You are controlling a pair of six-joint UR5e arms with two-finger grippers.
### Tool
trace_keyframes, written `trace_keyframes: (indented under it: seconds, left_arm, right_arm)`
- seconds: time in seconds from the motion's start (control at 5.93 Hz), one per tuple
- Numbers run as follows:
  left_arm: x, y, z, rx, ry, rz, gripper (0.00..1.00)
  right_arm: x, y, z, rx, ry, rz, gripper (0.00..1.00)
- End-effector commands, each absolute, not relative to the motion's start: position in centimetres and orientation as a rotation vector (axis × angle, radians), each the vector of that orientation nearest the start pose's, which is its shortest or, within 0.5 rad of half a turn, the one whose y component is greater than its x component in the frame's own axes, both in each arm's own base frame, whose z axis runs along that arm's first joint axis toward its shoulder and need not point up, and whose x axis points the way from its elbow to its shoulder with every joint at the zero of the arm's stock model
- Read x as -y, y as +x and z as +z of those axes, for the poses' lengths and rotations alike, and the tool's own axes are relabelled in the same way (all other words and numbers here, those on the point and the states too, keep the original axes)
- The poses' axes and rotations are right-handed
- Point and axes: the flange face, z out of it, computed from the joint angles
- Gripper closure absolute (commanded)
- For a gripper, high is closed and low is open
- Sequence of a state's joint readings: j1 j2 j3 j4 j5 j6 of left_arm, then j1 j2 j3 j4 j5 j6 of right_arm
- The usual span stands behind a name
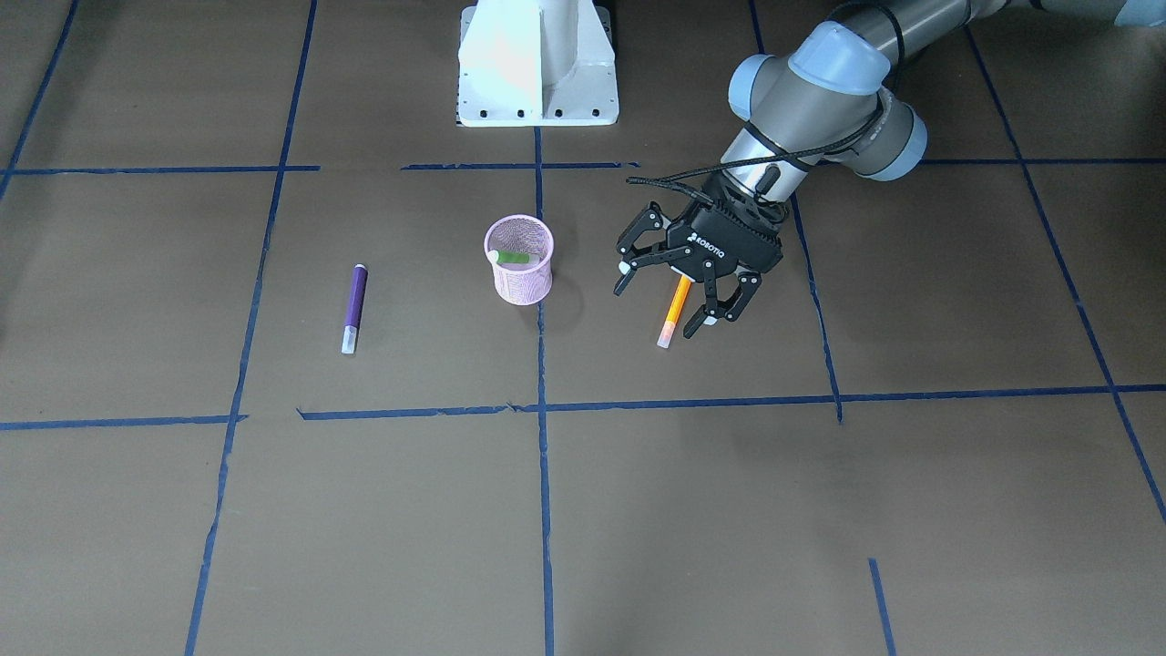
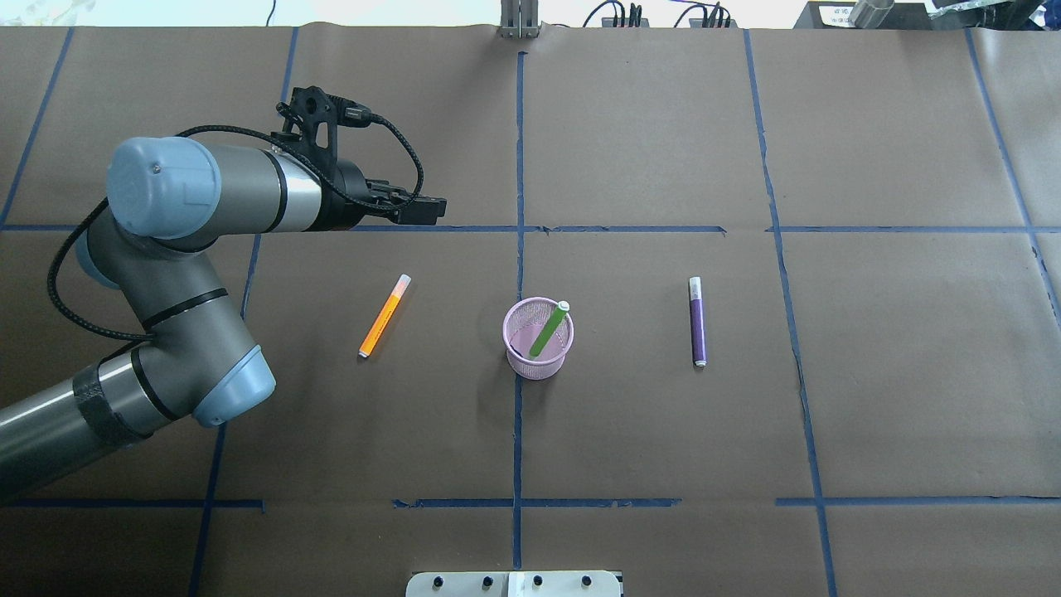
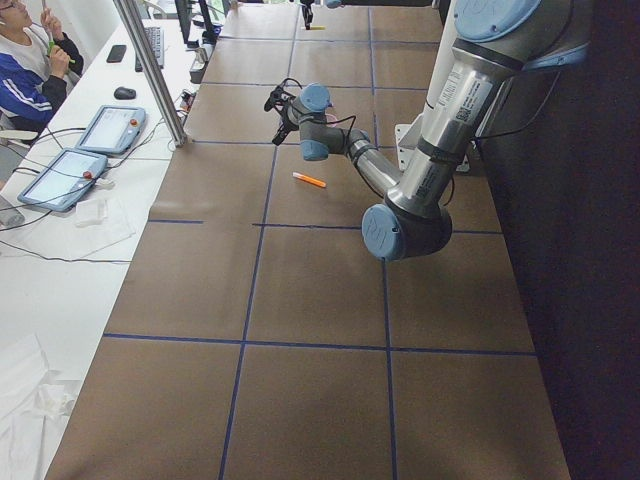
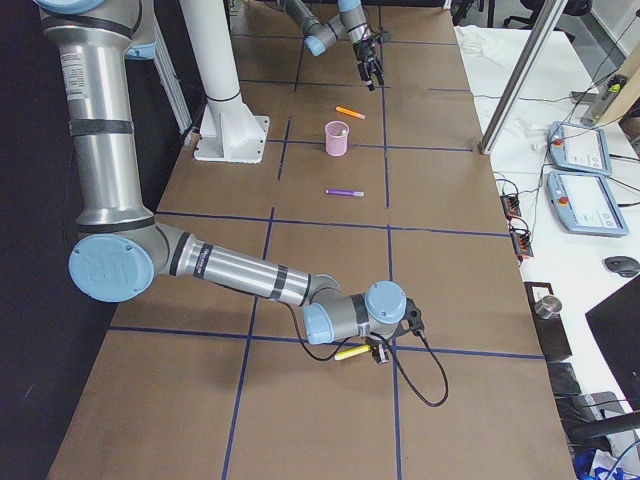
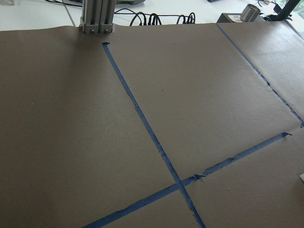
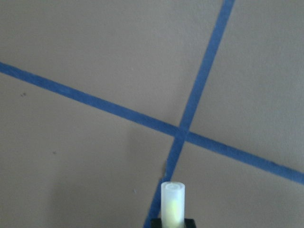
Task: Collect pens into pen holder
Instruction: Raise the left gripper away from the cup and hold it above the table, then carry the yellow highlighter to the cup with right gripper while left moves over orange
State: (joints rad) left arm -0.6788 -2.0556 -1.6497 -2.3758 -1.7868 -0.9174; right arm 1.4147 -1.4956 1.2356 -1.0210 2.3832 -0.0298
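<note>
The left pincer (image 1: 661,303) hangs over the table with its jaws spread wide and nothing between them. In the front view the orange pen (image 1: 672,316) lies flat directly beneath it. The two fingers sit on either side of the barrel rather than along it, which I take to be the reason for both the wide opening and the wrist angle: coming down would bring a finger to each side of the pen. From overhead the pincer appears well past the pen, so it is probably raised above it, not touching.

The pink mesh pen holder (image 1: 521,284) stands upright to the pincer's side, toward the table's middle. The green pen (image 1: 513,259) is already inside, leaning on the rim with its pale cap poking out. The purple pen (image 1: 354,305) lies flat beyond the holder, well apart from the pincer.

The right pincer (image 4: 381,351) is moving low over the table, far from all of this. A yellowish tube (image 6: 172,204) juts out just ahead of it. Its jaws clamp that tube.
</note>
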Motion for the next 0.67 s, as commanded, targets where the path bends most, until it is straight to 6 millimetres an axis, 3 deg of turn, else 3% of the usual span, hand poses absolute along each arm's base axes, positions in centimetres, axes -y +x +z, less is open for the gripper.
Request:
trace_keyframes:
  seconds: [0.0, 0.34, 0.51]
  left_arm:
    - [49.3, 43.9, 26.4, -1.114, 0.629, 0.123, 0.02]
    - [49.1, 45.2, 27.7, -1.061, 0.521, 0.148, 0.02]
    - [48.9, 45.7, 28.1, -1.044, 0.470, 0.160, 0.02]
  right_arm:
    - [54.6, -2.2, 62.9, 0.884, 0.380, -0.154, 1.00]
    - [55.4, -6.8, 51.9, 1.041, 0.525, 0.008, 1.00]
    - [54.8, -10.2, 48.0, 1.021, 0.653, -0.022, 1.00]
